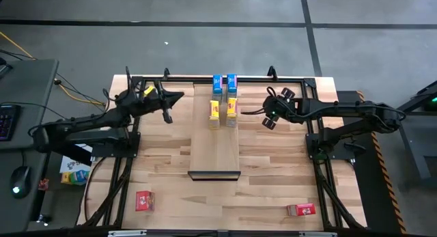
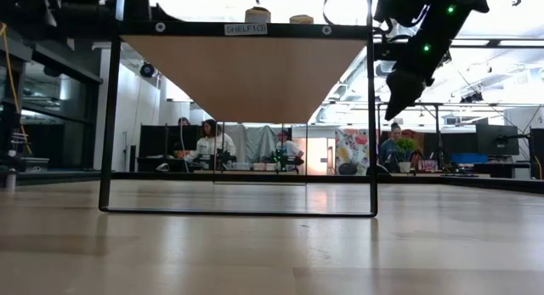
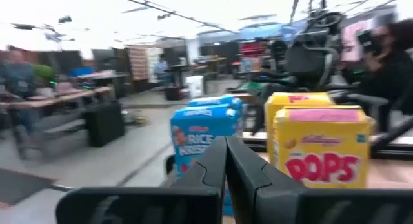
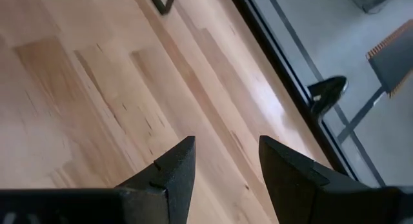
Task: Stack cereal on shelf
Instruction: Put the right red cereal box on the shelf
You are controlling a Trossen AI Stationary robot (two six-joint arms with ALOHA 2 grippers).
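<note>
Shelf (image 1: 214,145): long pale plank at the centre of the tabletop (image 1: 171,162). Long axis runs 12 to 6 o'clock in the high view; dark lip at the 6 o'clock end.

Cereal on the shelf, at its 12 o'clock end: two blue boxes (image 1: 224,82) side by side at the far edge, upright; two yellow boxes (image 1: 223,110) just in front of them toward 6 o'clock, also side by side. In the left wrist view a blue box (image 3: 203,137) and the yellow pair (image 3: 322,146) stand with printed faces toward the camera.

Cereal off the shelf: one red box (image 1: 144,201) lying flat at about 7 o'clock of the tabletop; one red box (image 1: 301,210) lying flat at about 5 o'clock. Both are well apart from the shelf.

Left gripper (image 1: 167,100): at 9 o'clock of the stacked boxes, near them, tips pointing toward them, fingers pressed together, holding nothing.

Right gripper (image 1: 273,114): at 3 o'clock of the boxes, above bare tabletop, fingers spread, holding nothing.

Step in hand, as judged: four of six boxes are placed and both arms are free, so the red pair comes next. Next move calls for each arm to swing toward 6 o'clock, come down on a flat-lying red box across its narrow sides, then set it upright in front of the yellow row.
</note>
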